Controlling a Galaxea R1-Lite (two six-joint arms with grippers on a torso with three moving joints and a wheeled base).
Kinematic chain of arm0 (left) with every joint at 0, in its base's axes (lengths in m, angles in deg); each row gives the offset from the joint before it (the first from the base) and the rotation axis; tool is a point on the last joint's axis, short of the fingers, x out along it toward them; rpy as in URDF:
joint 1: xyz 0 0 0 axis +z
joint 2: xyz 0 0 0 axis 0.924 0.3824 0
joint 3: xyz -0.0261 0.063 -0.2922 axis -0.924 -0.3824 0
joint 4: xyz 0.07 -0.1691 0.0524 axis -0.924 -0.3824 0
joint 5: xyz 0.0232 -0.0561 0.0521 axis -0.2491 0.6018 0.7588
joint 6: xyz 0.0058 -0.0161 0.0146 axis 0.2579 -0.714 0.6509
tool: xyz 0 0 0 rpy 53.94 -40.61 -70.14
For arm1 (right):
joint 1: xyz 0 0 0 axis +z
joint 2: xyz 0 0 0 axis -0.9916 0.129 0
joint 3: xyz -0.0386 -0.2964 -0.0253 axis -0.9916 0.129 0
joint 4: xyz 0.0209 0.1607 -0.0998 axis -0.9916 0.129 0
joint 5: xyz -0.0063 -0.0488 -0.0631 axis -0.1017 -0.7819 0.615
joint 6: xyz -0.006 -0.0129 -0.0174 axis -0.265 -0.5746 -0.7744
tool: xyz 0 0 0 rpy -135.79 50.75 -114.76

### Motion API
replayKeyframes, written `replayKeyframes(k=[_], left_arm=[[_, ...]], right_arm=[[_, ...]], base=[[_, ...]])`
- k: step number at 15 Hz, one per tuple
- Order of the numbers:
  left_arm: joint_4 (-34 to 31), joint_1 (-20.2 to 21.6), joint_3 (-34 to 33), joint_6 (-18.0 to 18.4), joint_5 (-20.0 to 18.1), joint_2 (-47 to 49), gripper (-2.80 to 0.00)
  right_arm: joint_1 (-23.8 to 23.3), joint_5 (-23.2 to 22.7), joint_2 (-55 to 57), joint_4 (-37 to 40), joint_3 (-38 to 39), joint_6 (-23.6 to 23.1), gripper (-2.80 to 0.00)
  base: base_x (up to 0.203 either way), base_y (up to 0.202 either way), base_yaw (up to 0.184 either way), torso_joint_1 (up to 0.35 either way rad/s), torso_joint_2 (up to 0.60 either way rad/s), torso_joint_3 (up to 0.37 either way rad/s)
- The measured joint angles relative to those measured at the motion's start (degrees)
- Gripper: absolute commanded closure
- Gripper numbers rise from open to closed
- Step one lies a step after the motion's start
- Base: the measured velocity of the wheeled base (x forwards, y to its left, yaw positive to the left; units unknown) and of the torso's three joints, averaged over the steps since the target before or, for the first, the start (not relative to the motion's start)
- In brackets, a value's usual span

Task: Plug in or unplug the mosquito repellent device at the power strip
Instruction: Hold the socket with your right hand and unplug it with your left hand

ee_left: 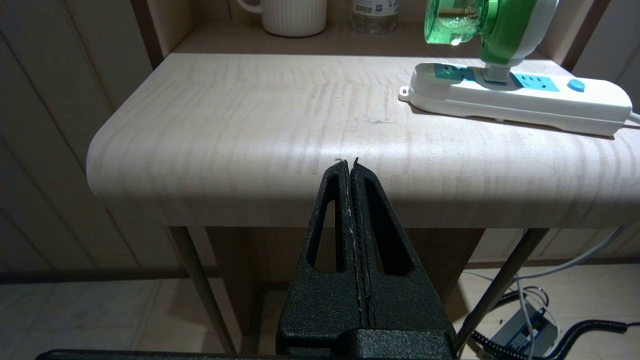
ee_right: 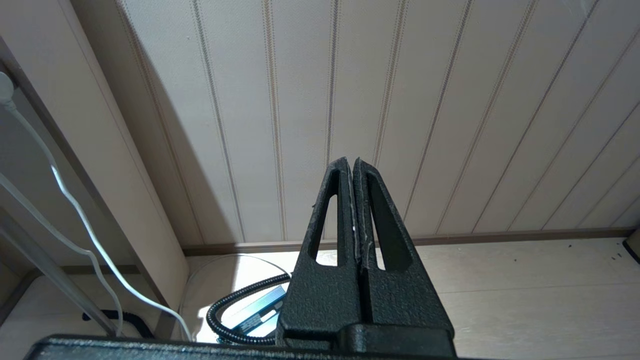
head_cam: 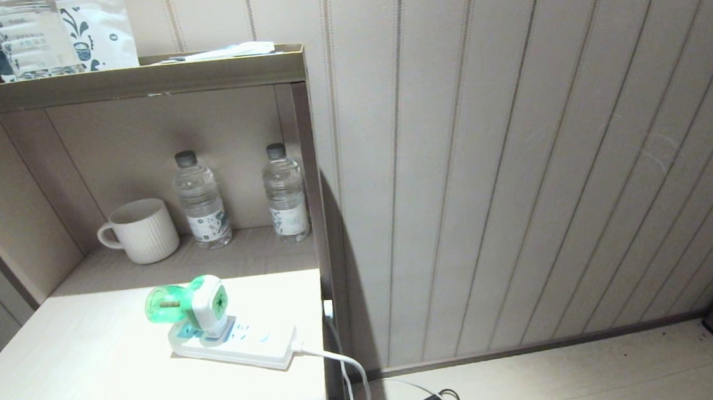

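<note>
Both pincers are sitting pressed fully together with nothing between their fingers. Seen from its own wrist camera, the left gripper (ee_left: 351,162) is pointing at the front edge of the table (ee_left: 240,130), low and short of the power strip (ee_left: 520,97), touching nothing. On the other side, the right gripper (ee_right: 350,161) is hanging parked off the far side of the table, facing the panelled wall (ee_right: 380,100) and the floor.

Largest of the furniture is the table itself, standing under a shelf (head_cam: 124,83). Lying on the table, towards its wall-side edge, is the power strip (head_cam: 250,347), its white cable (head_cam: 337,357) running off that edge towards the floor. Standing plugged into a socket of the power strip is the mosquito repellent device (head_cam: 189,302), its green bottle pointing away from the cable end.

Behind the power strip, on a lower shelf behind the table, a white mug (head_cam: 141,231) and two water bottles (head_cam: 202,202) are standing upright.
</note>
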Motion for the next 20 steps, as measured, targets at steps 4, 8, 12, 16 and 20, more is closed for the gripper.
replayKeyframes(k=[4,8,12,16,20], left_arm=[[-0.3,0.0,0.1,0.0,0.0,0.0,0.0],[-0.3,0.0,0.1,0.0,0.1,0.0,0.0],[-0.3,0.0,0.2,0.0,0.1,0.0,0.0],[-0.3,0.0,0.2,0.0,0.1,0.0,0.0],[-0.3,0.0,0.2,0.0,0.1,0.0,0.0]], right_arm=[[0.0,0.0,0.0,0.0,0.0,0.0,0.0],[0.0,0.0,0.0,0.0,0.0,0.0,0.0],[0.0,0.0,0.0,0.0,0.0,0.0,0.0],[0.0,0.0,0.0,0.0,0.0,0.2,0.0],[0.0,0.0,0.1,0.1,0.0,0.3,0.0]], base=[[0.0,0.0,0.0,0.0,0.0,0.0],[0.0,0.0,0.0,0.0,0.0,0.0],[0.0,0.0,0.0,0.0,0.0,0.0],[0.0,0.0,0.0,0.0,0.0,0.0],[0.0,0.0,0.0,0.0,0.0,0.0]])
